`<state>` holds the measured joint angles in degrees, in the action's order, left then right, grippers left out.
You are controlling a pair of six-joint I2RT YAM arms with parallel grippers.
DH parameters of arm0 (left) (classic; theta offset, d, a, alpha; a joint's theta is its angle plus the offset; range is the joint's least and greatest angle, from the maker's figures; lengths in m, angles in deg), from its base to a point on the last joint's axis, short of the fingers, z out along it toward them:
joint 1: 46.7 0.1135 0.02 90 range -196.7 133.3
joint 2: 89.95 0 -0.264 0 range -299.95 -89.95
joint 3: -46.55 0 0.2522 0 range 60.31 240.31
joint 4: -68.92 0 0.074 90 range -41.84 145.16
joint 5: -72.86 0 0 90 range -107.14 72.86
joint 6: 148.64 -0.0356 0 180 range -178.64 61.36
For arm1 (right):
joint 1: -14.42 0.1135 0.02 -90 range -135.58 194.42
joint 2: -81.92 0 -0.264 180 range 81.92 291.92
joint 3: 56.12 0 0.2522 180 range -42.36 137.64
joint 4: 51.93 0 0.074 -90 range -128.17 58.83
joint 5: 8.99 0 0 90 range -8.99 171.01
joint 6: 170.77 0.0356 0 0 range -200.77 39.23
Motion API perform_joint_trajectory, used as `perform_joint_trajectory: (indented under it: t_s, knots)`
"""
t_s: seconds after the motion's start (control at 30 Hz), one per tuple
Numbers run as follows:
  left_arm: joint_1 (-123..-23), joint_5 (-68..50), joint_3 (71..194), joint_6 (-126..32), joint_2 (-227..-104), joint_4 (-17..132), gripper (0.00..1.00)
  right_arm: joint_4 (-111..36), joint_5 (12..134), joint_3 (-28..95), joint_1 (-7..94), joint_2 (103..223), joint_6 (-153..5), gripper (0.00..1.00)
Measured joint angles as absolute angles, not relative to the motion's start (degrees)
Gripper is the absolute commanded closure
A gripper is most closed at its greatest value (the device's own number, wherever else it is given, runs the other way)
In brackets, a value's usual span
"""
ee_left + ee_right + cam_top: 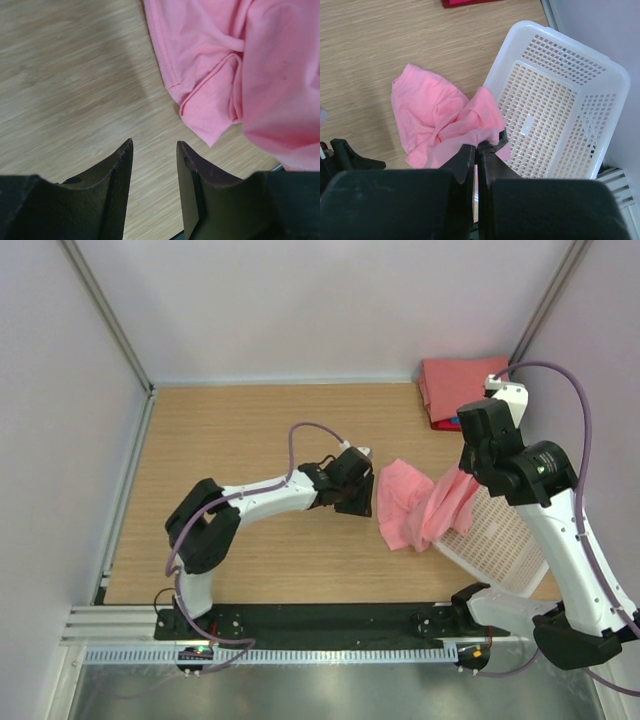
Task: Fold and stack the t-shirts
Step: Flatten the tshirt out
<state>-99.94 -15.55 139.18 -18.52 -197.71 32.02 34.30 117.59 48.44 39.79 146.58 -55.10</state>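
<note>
A crumpled pink t-shirt (405, 508) lies on the wooden table beside the basket, with one end pulled up toward my right gripper (463, 473). In the right wrist view that gripper (479, 145) is shut on a bunched fold of the pink t-shirt (430, 115), which trails down to the table. My left gripper (364, 490) hovers just left of the shirt. In the left wrist view its jaws (154, 146) stand apart over bare wood, a short way from the nearest corner of the t-shirt (240, 65). Folded t-shirts (460, 385), salmon on top, are stacked at the back right.
A white plastic mesh basket (500, 540) sits tilted at the right, under my right arm, and looks empty inside (560, 100). A red edge of the stack (470, 2) shows at the top of the right wrist view. Walls stand along the table's left, back and right sides.
</note>
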Motion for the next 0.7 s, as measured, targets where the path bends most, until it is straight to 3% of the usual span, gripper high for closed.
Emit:
perform_joint_trajectory:
  t_s: [0.4,0.7]
  knots:
    - [-101.5,-9.3,139.2,-9.2,-205.7,39.1,0.54,34.0,118.2,47.5,39.4,146.9,-54.8,0.99]
    - [-103.0,-8.4,139.2,-10.8,-206.1,41.7,0.56,34.0,118.6,47.3,39.4,146.2,-54.9,0.99]
